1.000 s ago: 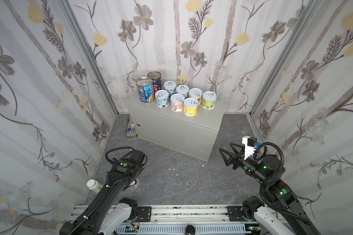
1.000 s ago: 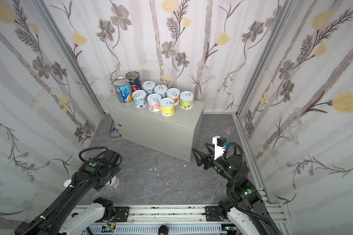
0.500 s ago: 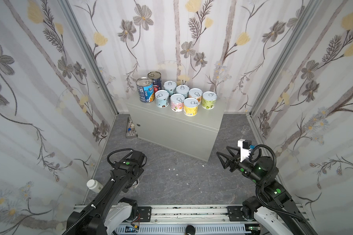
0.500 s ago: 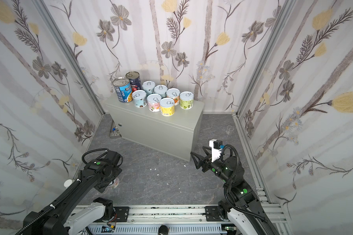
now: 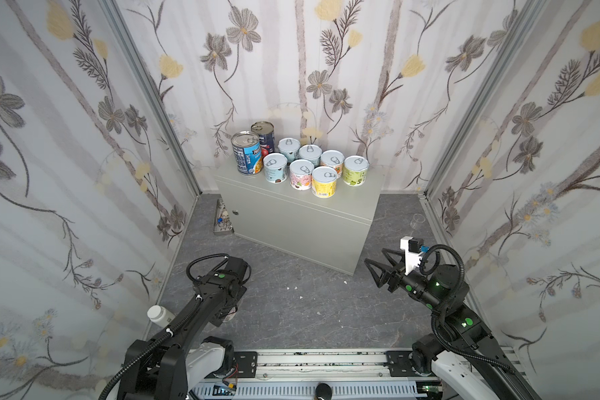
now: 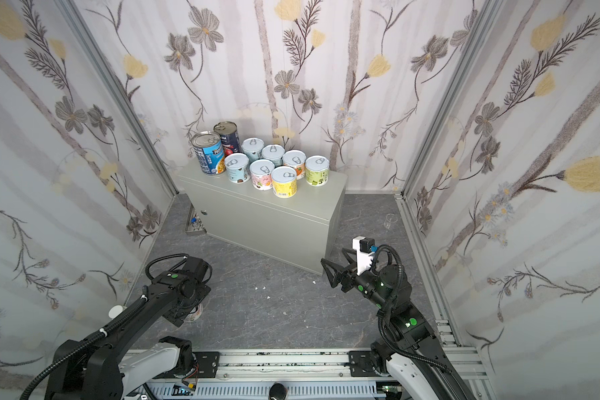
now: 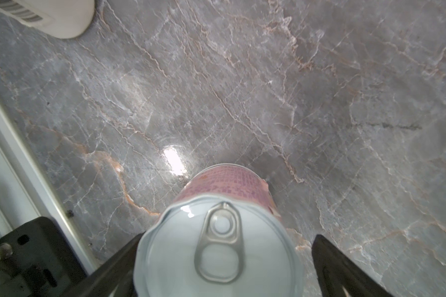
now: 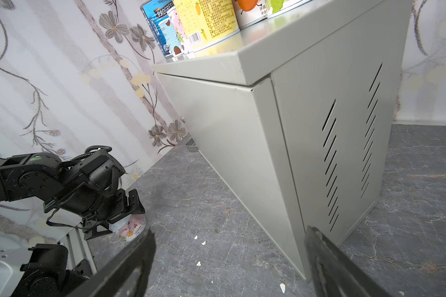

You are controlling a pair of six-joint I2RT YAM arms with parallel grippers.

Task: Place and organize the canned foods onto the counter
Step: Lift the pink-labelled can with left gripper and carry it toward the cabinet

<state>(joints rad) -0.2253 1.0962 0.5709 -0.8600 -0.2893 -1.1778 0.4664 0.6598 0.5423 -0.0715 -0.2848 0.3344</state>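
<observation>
The counter [image 5: 302,221] stands against the rear wall with nine cans on its top, all upright. Two tall cans [image 5: 246,152] occupy the left end, one behind the other. Seven short cans [image 5: 301,174] sit just beside them in two close rows, four at the back and three at the front, as both top views show. One pink can [image 7: 216,257] is off the counter. It stands upright on the floor [image 5: 309,311] at the near left, well apart from the counter. The left gripper [image 7: 228,237] is lowered over this can with jaws wide and fingers [image 7: 332,264] on either side of it. One finger sits close against the lid's rim and the other is clear of it, so the can is straddled, not clamped. The right gripper [image 5: 374,273] hangs above the floor near the counter's near right corner, pointed toward it, jaws wide with nothing between them. A white pill bottle [image 5: 160,314] is on the floor beside the left arm. A small tray [image 5: 223,218] rests on the floor just beside the counter's left end.
</observation>
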